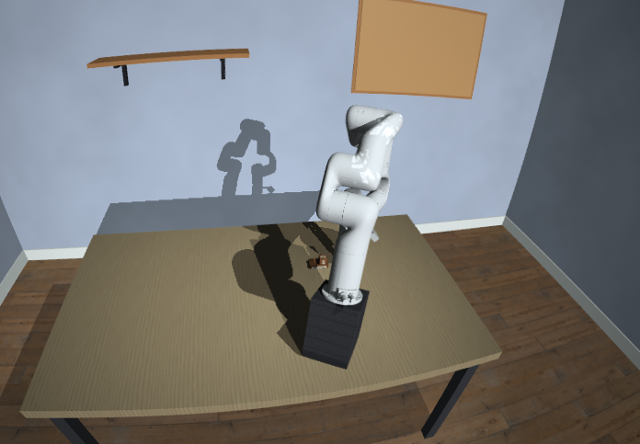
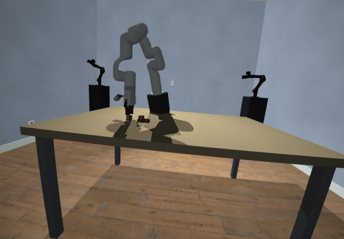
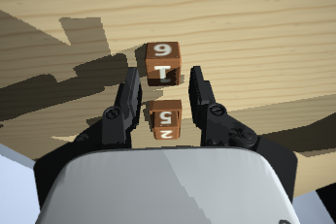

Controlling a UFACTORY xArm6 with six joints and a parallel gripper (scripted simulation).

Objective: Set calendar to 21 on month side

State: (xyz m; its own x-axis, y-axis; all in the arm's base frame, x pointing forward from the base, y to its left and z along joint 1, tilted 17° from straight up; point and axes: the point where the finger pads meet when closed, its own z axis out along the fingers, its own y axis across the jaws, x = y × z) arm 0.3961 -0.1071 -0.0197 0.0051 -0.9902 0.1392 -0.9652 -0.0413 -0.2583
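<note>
Two brown number cubes show in the wrist view, one on the table and one in the tray. The farther cube (image 3: 165,118) shows 5 and 2 and appears between my fingers with a gap on each side. The nearer cube (image 3: 163,64) shows 9 and 1 and sits just under the fingertips. My gripper (image 3: 164,80) is half open, points straight down and touches neither cube. In the exterior view the gripper (image 2: 128,111) hangs just above one cube (image 2: 128,118); I cannot tell there which cube it is. The small dark tray (image 2: 143,120) lies flat to the right of it. The tray also shows in the top view (image 1: 316,262).
The arm's black base block (image 2: 158,103) stands on the table just behind the tray. In the top view the arm hides the gripper. Two black camera stands (image 2: 99,96) (image 2: 253,107) rise beyond the table's far edge.
</note>
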